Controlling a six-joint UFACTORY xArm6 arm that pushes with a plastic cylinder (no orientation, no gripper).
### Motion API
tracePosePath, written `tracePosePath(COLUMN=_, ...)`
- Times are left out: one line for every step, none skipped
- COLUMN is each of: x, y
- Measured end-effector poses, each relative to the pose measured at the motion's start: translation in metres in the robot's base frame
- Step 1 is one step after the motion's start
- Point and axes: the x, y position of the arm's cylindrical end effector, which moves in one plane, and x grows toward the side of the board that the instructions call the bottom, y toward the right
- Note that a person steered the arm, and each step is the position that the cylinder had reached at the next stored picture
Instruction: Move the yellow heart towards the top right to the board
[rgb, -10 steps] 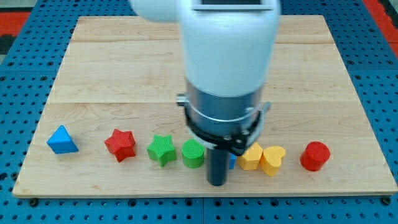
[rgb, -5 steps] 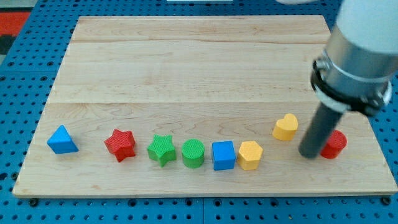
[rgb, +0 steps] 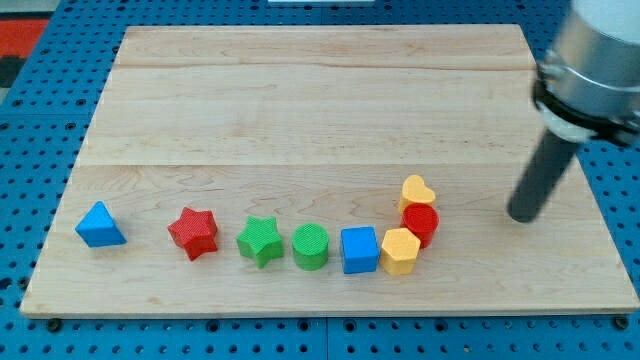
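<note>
Here, yellow heart (rgb: 417, 190) lobes upward, point hidden

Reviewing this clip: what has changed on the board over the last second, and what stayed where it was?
My tip swung from the row's middle to the view's right, apart from all blocks. The yellow heart moved up-right, then back left; the red cylinder slid left and now sits between it and the yellow hexagon. The other blocks stayed put.
</note>
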Motion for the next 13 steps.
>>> tracePosePath(x=0.036, y=-0.027)
tracePosePath(x=0.087, y=-0.031)
tracePosePath(x=0.073, y=-0.085)
tracePosePath(x=0.026, y=-0.112)
tracePosePath(x=-0.022, y=-0.115)
tracePosePath(x=-0.051, y=-0.126)
tracePosePath(x=-0.072, y=-0.089)
tracePosePath(x=-0.139, y=-0.123)
tracePosePath(x=-0.173, y=-0.107)
tracePosePath(x=-0.206, y=-0.098)
tracePosePath(x=-0.175, y=-0.138)
tracePosePath(x=-0.201, y=-0.175)
tracePosePath(x=-0.219, y=-0.151)
